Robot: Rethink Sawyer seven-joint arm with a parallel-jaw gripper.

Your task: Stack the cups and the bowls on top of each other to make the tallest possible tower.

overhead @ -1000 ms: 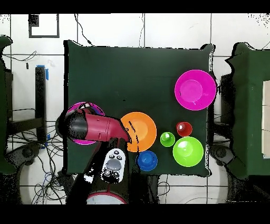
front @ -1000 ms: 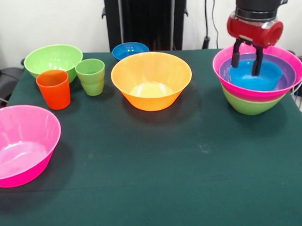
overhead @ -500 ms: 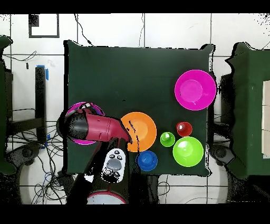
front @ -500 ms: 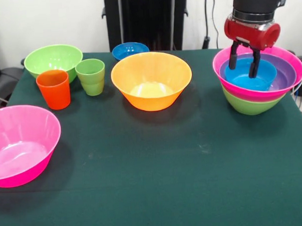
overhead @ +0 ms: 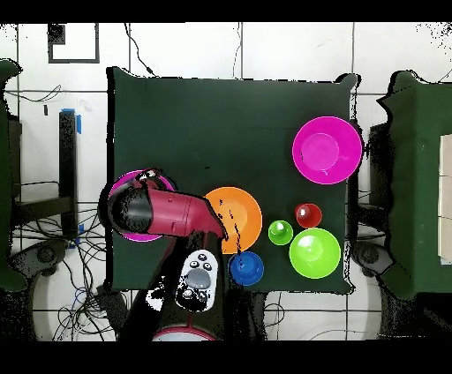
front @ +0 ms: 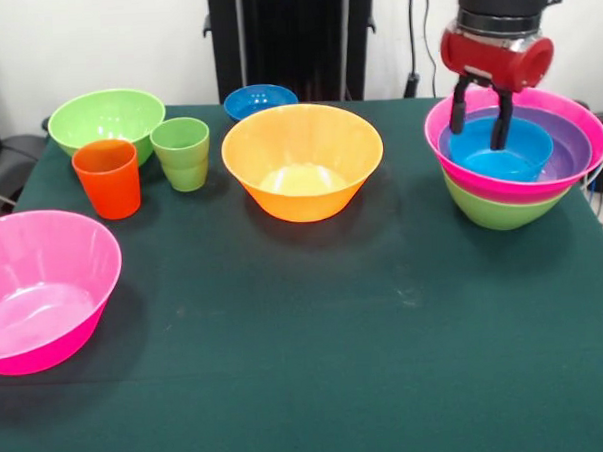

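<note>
Surface (front: 316, 325): dark green cloth, covers the table.

Loose pink bowl (front: 39, 287) sits lower left in front view, upper right in overhead (overhead: 327, 149).

Orange bowl (front: 302, 161) is centre, upright.

Tower (front: 519, 161) at right edge in front view: green base, pink, purple, blue bowl nested on top. Overhead shows only a pink sliver (overhead: 132, 234) at left, the arm (overhead: 172, 216) covers the rest.

Loose green bowl (front: 107, 119) is upper left. Small blue bowl (front: 260, 99) is top centre, behind the orange one.

Orange-red cup (front: 107, 178) and green cup (front: 182, 153) stand just beside each other, in front of the green bowl.

Pincer (front: 478, 120): fingers spread, empty, tips hanging over the blue bowl's rim inside the tower. Only front view shows it; in overhead the arm hides it.
</note>
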